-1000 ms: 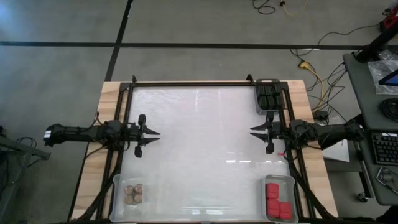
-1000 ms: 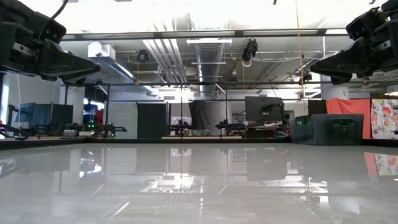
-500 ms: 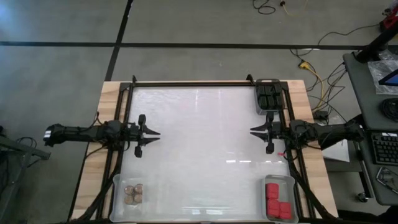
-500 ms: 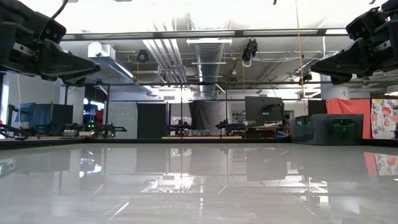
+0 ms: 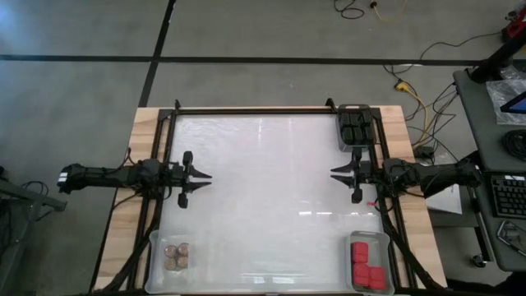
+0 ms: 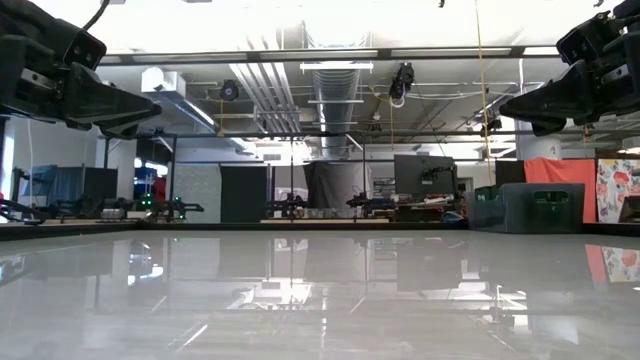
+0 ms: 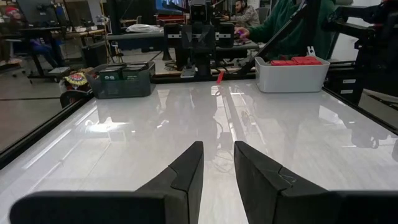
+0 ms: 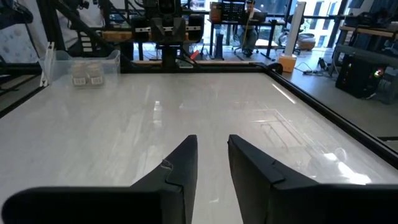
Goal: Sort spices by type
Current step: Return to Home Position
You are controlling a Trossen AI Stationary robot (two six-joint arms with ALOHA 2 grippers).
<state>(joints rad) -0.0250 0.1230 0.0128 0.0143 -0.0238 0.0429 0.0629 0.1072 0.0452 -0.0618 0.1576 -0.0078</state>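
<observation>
Sort looks done, as far as I can judge: no loose jars on the white surface (image 5: 271, 189). Brown-lidded jars (image 5: 176, 256) sit in the clear bin (image 5: 156, 245) at a corner on the left arm's (image 5: 107, 174) side. Red jars (image 5: 366, 265) are in a bin (image 5: 386, 238) at a corner on the right arm's (image 5: 427, 174) side, and black jars (image 5: 356, 127) are in the bin (image 5: 340, 131) at that side's other corner. Both arms hang level at mid-surface, pointing at each other, well apart. Left jaws and right jaws each show a narrow gap, w/ nothing held. Black-on-dark from above is hard to read, so a mis-sorted jar in there probably wouldn't show. Main risk is the black bin, which sits just beside the right jaws. A sideways swing while parking could clip its wall and shove it toward the surface edge, maybe tipping jars out. The other two bins are further from the arms, so less exposed.
</observation>
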